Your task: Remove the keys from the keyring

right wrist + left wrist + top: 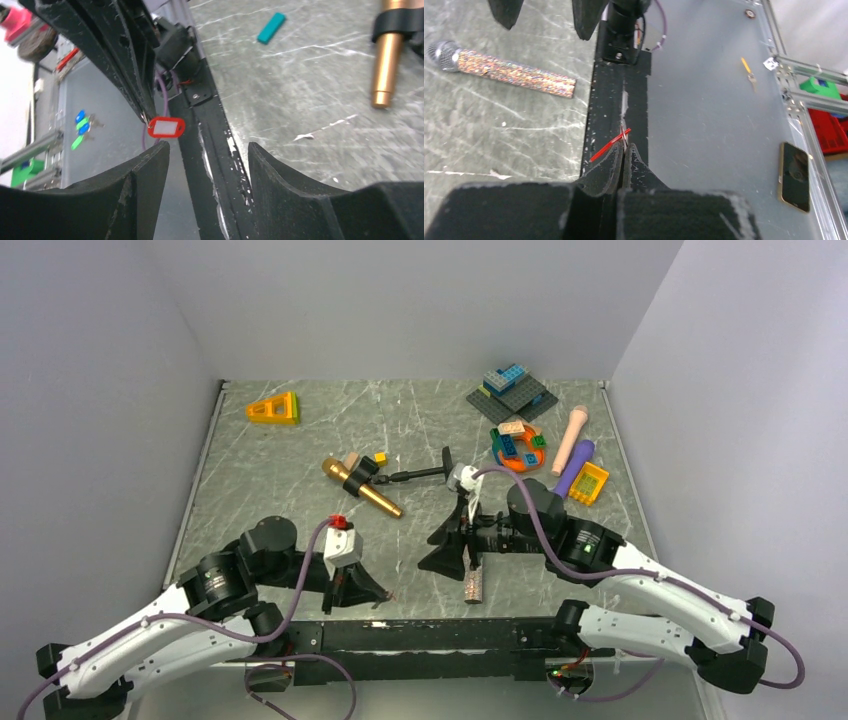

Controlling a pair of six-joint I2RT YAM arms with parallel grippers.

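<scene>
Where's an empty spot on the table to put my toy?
Bare marble lies between the yellow wedge and the grey brick plate, and left of the gold microphone. The far right corner, around the orange ring and pink microphone, is crowded.

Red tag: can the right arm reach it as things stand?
Probably yes. The right end effector is open, and the red tag hangs just ahead of it with nothing between, though a little off-centre. The left end effector pinches it.
</scene>
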